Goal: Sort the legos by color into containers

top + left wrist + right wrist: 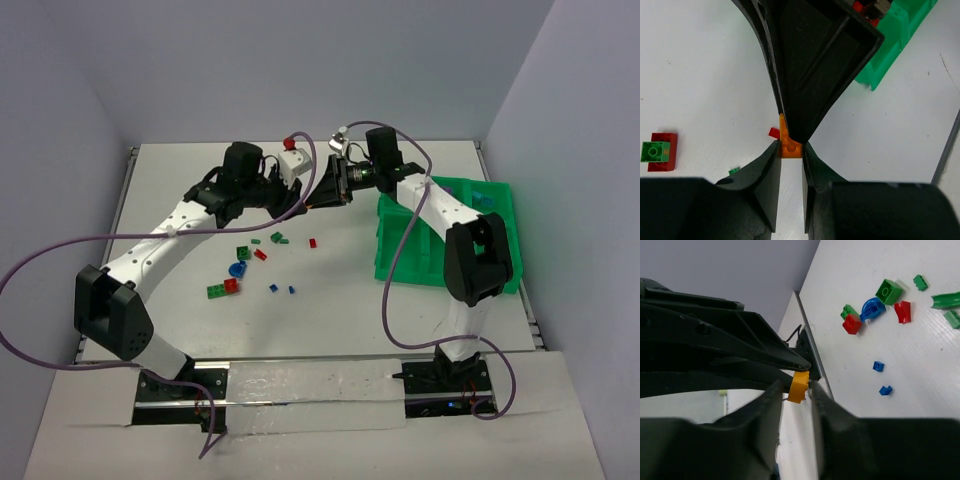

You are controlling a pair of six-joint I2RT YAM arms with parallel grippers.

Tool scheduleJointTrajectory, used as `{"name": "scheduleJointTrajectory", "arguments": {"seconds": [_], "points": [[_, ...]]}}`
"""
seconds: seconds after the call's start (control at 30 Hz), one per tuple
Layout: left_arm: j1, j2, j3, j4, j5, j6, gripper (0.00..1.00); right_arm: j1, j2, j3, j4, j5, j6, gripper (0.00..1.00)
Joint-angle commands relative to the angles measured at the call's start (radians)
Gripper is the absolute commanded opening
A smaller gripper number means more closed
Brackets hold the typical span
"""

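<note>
Above the far middle of the table (200, 190), off its surface, the two arms meet tip to tip. The left gripper (790, 146) is clamped on one orange brick (790, 149), with a finger pressed to each side of it. The right gripper (796, 387) comes at the same brick from the opposite side, its jaws drawn in close about the free end. One of its fingers (816, 392) touches the orange plastic; the other shows a thin sliver of gap. Cannot tell whether that is a firm grip.

Orientation, left wrist view: stud face toward the camera. The long axis lies in line with the left fingers, pointing away from them toward the right gripper's tips. Right wrist view: the brick is seen edge-on, a narrow slab standing across the gap, its top leaning slightly right.

In the top view only a small bit of the brick can be made out where the grippers meet.

The green tray (400, 268) sits at the right of the table, beneath the right arm, apart from the held brick. Loose bricks (235, 270) in red, green and blue lie scattered on the table between the arms, nearer the left one.
</note>
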Motion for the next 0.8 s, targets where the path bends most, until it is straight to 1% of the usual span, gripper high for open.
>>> {"name": "scheduleJointTrajectory", "arguments": {"seconds": [0.0, 0.07, 0.1, 0.13, 0.17, 0.2, 0.23, 0.3, 0.33, 0.37, 0.4, 0.43, 0.47, 0.53, 0.57, 0.6, 0.67, 0.7, 0.77], "points": [[-0.006, 0.008, 0.053, 0.005, 0.021, -0.012, 0.02, 0.015, -0.011, -0.012, 0.073, -0.046, 0.017, 0.23], [-0.006, 0.011, 0.055, 0.003, 0.021, -0.010, 0.03, 0.015, -0.012, -0.012, 0.064, -0.049, 0.011, 0.15], [-0.007, 0.014, 0.062, 0.000, 0.024, -0.008, 0.09, 0.015, -0.012, -0.003, 0.053, -0.048, -0.007, 0.09], [-0.006, 0.016, 0.064, -0.007, 0.025, -0.010, 0.22, 0.013, -0.013, 0.005, 0.030, -0.043, -0.022, 0.06], [-0.004, 0.019, 0.066, -0.013, 0.026, -0.014, 0.38, 0.011, -0.014, 0.013, 0.005, -0.038, -0.037, 0.03], [-0.002, 0.018, 0.062, -0.012, 0.015, -0.018, 0.58, 0.003, -0.016, 0.023, -0.008, -0.026, -0.060, 0.01], [-0.001, 0.016, 0.060, -0.011, 0.007, -0.020, 0.65, -0.001, -0.020, 0.026, -0.027, -0.021, -0.081, 0.00], [0.036, 0.009, 0.037, 0.002, -0.016, -0.027, 0.99, -0.043, -0.031, 0.052, -0.134, 0.032, -0.159, 0.00], [0.060, 0.007, 0.031, 0.012, -0.032, -0.033, 0.99, -0.058, -0.036, 0.062, -0.167, 0.058, -0.210, 0.00], [0.100, 0.003, 0.012, 0.025, -0.049, -0.041, 0.99, -0.105, -0.046, 0.095, -0.279, 0.145, -0.289, 0.00], [0.144, 0.003, 0.006, 0.039, -0.059, -0.044, 0.99, -0.123, -0.052, 0.106, -0.303, 0.186, -0.350, 0.00], [0.171, 0.005, -0.007, 0.051, -0.074, -0.043, 0.99, -0.145, -0.072, 0.107, -0.334, 0.264, -0.381, 0.00], [0.189, 0.007, -0.015, 0.062, -0.095, -0.040, 0.99, -0.168, -0.077, 0.105, -0.340, 0.281, -0.399, 0.00], [0.226, 0.026, -0.025, 0.087, -0.155, -0.019, 0.99, -0.233, -0.112, 0.098, -0.356, 0.399, -0.434, 0.00], [0.237, 0.055, -0.024, 0.094, -0.185, -0.007, 0.99, -0.263, -0.119, 0.100, -0.372, 0.485, -0.461, 0.00], [0.243, 0.065, -0.018, 0.094, -0.211, -0.003, 0.99, -0.272, -0.122, 0.106, -0.386, 0.514, -0.470, 0.00], [0.258, 0.137, 0.004, 0.092, -0.267, 0.006, 0.99, -0.304, -0.110, 0.137, -0.426, 0.689, -0.529, 0.00], [0.264, 0.162, 0.012, 0.091, -0.277, 0.005, 0.99, -0.311, -0.097, 0.150, -0.440, 0.745, -0.549, 0.00], [0.276, 0.199, 0.023, 0.102, -0.287, 0.004, 0.99, -0.322, -0.071, 0.176, -0.461, 0.802, -0.570, 0.00]]}}
